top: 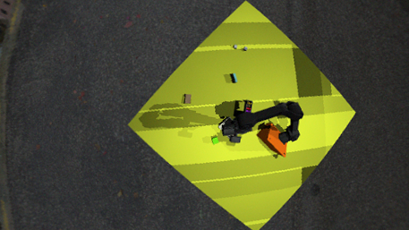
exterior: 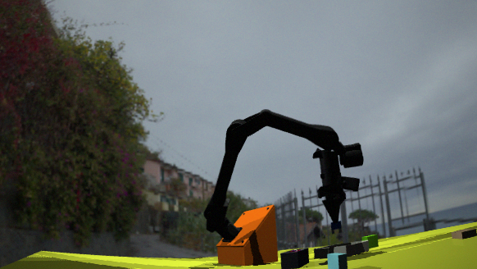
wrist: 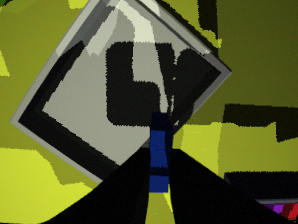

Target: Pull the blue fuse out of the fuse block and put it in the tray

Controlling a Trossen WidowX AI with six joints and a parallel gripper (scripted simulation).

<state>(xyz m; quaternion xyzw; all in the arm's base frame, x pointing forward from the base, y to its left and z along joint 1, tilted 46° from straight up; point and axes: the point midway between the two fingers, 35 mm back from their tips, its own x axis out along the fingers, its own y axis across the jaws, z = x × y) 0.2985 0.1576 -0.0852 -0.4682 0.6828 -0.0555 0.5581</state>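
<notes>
Gripper (wrist: pixel 160 183) clamped on the blue fuse (wrist: pixel 160 152) — long axis vertical, pointing down — above the tray (wrist: pixel 73 106).

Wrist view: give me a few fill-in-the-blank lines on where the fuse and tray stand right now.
1. The hand is shut on the ____ fuse.
2. Directly below the fuse lies the grey ____.
3. In the exterior view, the fuse hangs ____ the yellow table, not resting on it.
4. The block of other fuses is ____ from the hand.

Missing: blue; tray; above; apart
</notes>
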